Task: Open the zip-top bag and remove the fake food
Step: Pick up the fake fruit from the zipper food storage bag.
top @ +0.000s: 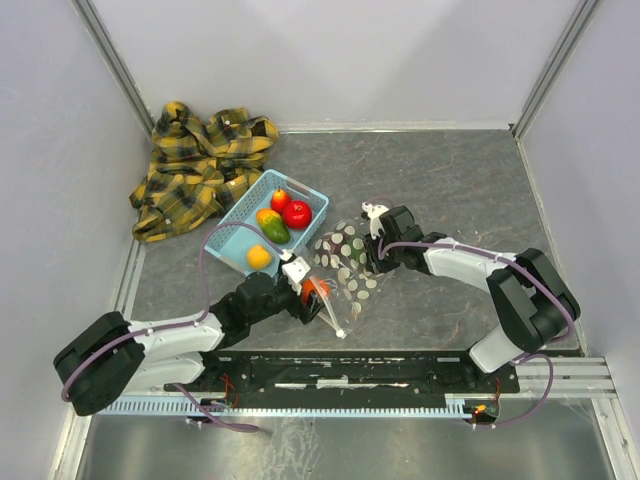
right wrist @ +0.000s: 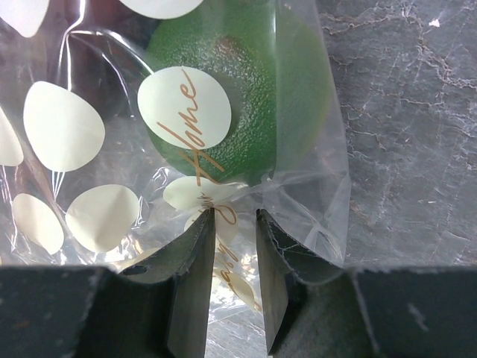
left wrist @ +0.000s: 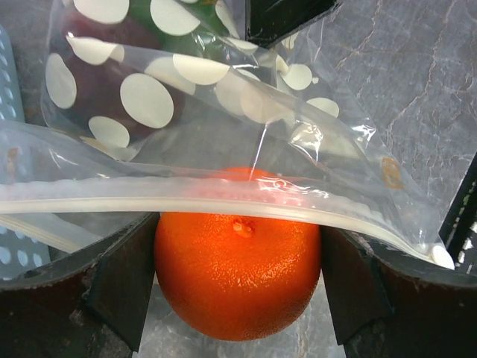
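**Q:** Where is the bag relative to the claws?

**A:** The clear, white-dotted zip-top bag point(top: 350, 262) lies between the two claws. Its white zip strip point(left wrist: 186, 203) runs crosswise just past the left gripper point(left wrist: 238, 277), and the rest of the bag spreads away beyond it.

**Q:** What is the left one doing?

**A:** Its jaws stand wide, pressed against both sides of an orange fruit point(left wrist: 238, 298). The far part of the fruit is covered by the bag's film.

**Q:** And the right?

**A:** The right gripper point(right wrist: 235, 224) is nearly closed, its fingers a little apart over the bag's film. A green fruit point(right wrist: 246, 112) sits inside the bag just ahead of its fingertips.
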